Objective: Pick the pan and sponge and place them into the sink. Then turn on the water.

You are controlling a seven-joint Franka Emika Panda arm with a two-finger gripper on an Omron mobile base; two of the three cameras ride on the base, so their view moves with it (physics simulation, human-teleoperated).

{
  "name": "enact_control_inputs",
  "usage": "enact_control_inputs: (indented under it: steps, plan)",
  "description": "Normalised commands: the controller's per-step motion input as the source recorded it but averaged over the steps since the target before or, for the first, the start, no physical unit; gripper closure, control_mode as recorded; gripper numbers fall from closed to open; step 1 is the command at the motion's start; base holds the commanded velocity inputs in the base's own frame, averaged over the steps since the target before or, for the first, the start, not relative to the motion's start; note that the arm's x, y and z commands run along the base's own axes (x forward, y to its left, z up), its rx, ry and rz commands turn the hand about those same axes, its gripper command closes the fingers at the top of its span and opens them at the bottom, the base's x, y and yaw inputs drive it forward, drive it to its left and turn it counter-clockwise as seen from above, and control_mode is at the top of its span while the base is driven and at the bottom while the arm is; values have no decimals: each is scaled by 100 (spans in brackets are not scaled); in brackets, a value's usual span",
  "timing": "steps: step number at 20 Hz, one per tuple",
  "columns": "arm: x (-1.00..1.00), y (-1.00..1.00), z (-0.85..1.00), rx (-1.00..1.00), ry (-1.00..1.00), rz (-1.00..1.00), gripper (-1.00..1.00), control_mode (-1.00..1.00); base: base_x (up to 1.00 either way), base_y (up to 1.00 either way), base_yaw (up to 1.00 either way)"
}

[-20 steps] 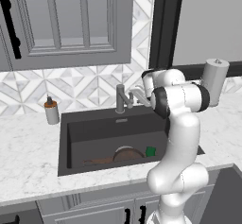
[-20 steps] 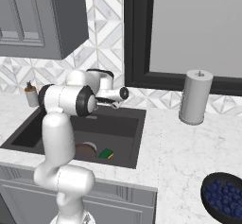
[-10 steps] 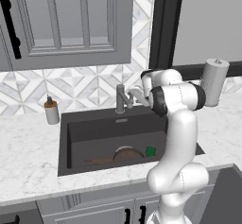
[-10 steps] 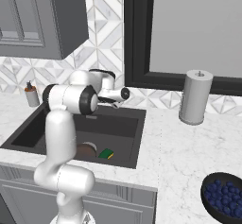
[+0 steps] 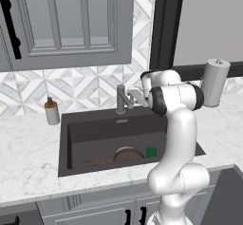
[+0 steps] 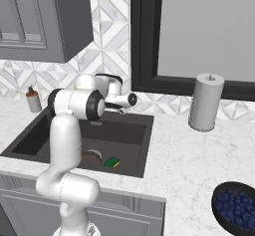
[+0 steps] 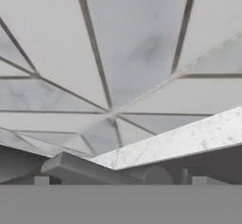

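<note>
The dark brown pan (image 5: 126, 154) lies in the dark grey sink (image 5: 95, 129), its long handle (image 5: 97, 161) pointing left. Just right of the pan, the green sponge (image 5: 151, 152) also rests in the basin; the right base view shows the pan (image 6: 92, 156) and the sponge (image 6: 112, 161) again. My gripper (image 5: 135, 96) reaches to the grey metal faucet (image 5: 122, 98) behind the sink. In the hand view its fingertips (image 7: 41, 180) stand wide apart, open, with the faucet's grey lever (image 7: 80, 168) between them. No water stream is in view.
A soap dispenser (image 5: 51, 111) stands on the white marble counter (image 5: 28, 153) left of the sink. A paper towel roll (image 6: 205, 102) stands at the back right, and a bowl of blueberries (image 6: 236, 212) sits near the front right corner. Tiled backsplash (image 7: 123, 53) is close ahead of the hand.
</note>
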Motion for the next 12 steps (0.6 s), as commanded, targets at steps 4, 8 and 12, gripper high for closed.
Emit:
enact_control_inputs:
  steps: [4,8,12]
  plan:
    - [19,0,-9,1,0,0,-100,-100,0,0,0]
    - [21,0,-9,0,0,0,100,-100,0,0,0]
    - [16,0,-5,2,0,0,100,-100,0,0,0]
